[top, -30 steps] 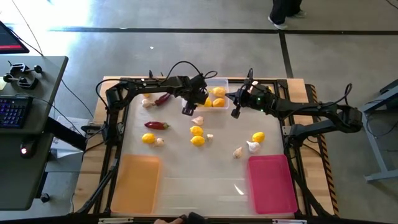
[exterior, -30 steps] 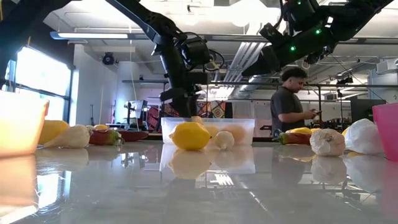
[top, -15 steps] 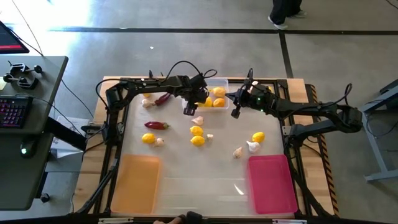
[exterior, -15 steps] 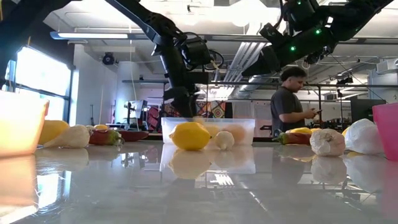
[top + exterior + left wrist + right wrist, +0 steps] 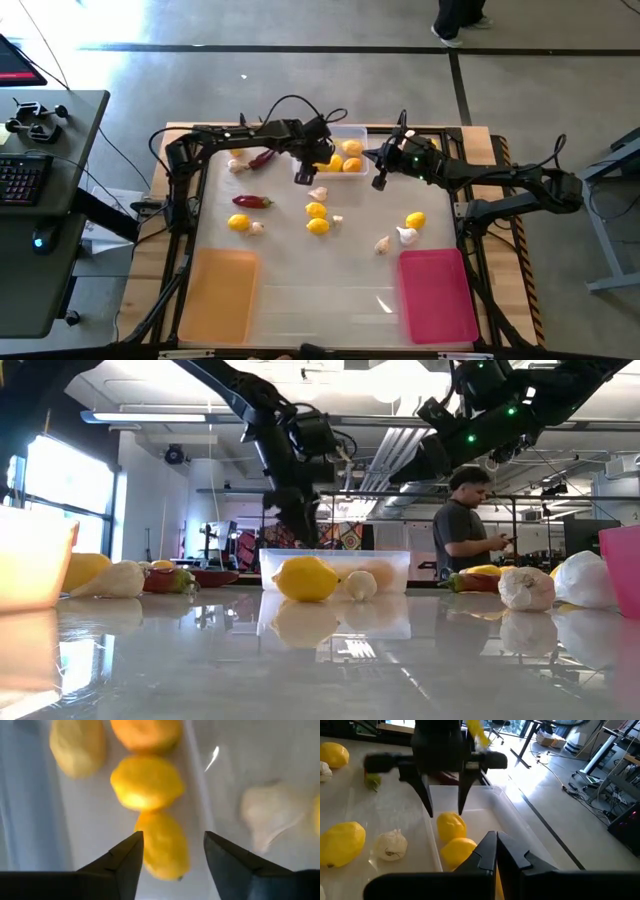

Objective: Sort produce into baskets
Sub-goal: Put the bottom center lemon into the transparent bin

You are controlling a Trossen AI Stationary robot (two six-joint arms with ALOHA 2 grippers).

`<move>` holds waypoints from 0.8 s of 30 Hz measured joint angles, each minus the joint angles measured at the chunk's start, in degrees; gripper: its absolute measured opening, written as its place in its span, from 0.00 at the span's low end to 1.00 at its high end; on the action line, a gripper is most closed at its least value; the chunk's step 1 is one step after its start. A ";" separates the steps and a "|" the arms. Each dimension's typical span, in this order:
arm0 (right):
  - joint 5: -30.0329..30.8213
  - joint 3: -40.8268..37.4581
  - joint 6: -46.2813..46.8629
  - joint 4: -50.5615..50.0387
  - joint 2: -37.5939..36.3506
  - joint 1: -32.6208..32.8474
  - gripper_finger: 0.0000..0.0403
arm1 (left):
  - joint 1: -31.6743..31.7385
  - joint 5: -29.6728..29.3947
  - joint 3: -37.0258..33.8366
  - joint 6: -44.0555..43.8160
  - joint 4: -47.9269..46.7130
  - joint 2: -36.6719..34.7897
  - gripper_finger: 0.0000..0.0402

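My left claw hangs open over the clear tray, nothing in its grip.

Nearest me on the glossy white table (image 5: 300,275), well back from the left claw (image 5: 306,176), lie the orange tray (image 5: 218,293) and pink tray (image 5: 437,294), both lengthwise toward me. Loose between them and the claw I count four lemons (image 5: 316,226), about five garlic bulbs (image 5: 406,235) and two chili peppers (image 5: 253,201), the peppers lying crosswise. Directly under the spread fingers (image 5: 125,862) sits a lemon (image 5: 162,844) inside the clear tray (image 5: 352,132), long axis running between them; I see four there. My right claw (image 5: 380,176), clenched empty, hovers beside that tray. Beyond the table, concrete floor and a person (image 5: 465,525) standing.
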 joint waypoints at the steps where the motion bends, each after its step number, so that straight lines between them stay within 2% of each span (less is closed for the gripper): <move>1: -0.02 0.00 0.00 -0.15 -0.02 0.00 0.00 | 0.17 1.70 0.00 -1.07 0.28 -0.43 0.44; 5: 0.00 0.00 -0.01 -0.84 -0.01 0.00 0.00 | -0.15 6.78 -1.27 -3.50 4.06 -2.95 0.34; 10: 0.00 0.00 -0.02 -1.24 0.00 0.00 0.00 | -1.70 9.74 -8.44 -5.80 16.85 -7.76 0.24; 16: 0.00 0.00 -0.02 -1.21 0.00 0.00 0.00 | -3.68 9.78 -22.42 -10.68 34.66 -16.17 0.18; 21: -0.03 0.00 0.17 -0.86 0.00 0.00 0.00 | -5.41 9.75 -35.09 -16.50 45.61 -23.37 0.15; 24: -2.47 0.00 1.20 -0.61 0.00 0.00 0.00 | -6.77 9.74 -42.46 -19.42 51.94 -27.14 0.15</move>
